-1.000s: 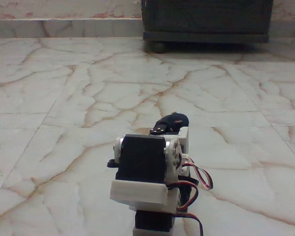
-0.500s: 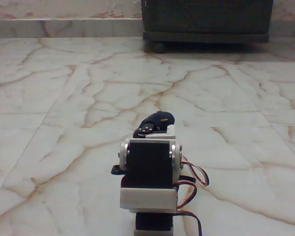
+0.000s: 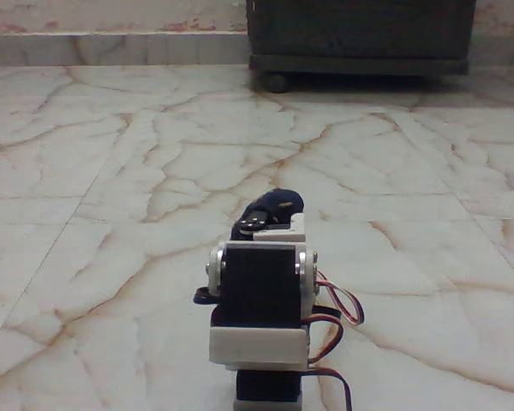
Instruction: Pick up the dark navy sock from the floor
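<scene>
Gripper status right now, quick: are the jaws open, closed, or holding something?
Gripper: cannot be told. The arm blocks the jaws in the fixed view; a dark shape sits at the tip, and it is the sock.

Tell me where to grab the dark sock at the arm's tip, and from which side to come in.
Only a rounded dark end of the sock shows above the arm's white bracket; the rest is hidden. Whether it still needs grabbing cannot be told, since the jaws are out of sight; if it does, take that rounded end, coming down from above, along the arm's own line. The pincer's opening cannot be told here.
</scene>
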Controlling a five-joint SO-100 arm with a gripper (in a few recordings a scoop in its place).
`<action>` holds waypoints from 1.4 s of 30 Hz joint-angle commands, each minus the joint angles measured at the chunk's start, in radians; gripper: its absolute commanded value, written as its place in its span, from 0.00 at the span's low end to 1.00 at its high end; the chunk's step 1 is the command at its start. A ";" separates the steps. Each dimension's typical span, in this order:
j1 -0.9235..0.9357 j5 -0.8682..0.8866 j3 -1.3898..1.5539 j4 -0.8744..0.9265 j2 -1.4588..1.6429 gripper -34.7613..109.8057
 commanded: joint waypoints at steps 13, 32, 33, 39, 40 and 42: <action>-0.012 0.020 0.000 -0.040 0.038 0.24; -0.009 0.021 0.000 -0.046 0.038 0.24; -0.009 0.020 0.000 -0.046 0.038 0.24; -0.009 0.021 0.000 -0.052 0.038 0.24; -0.009 0.021 0.000 -0.054 0.038 0.24; -0.009 0.023 0.000 -0.055 0.038 0.24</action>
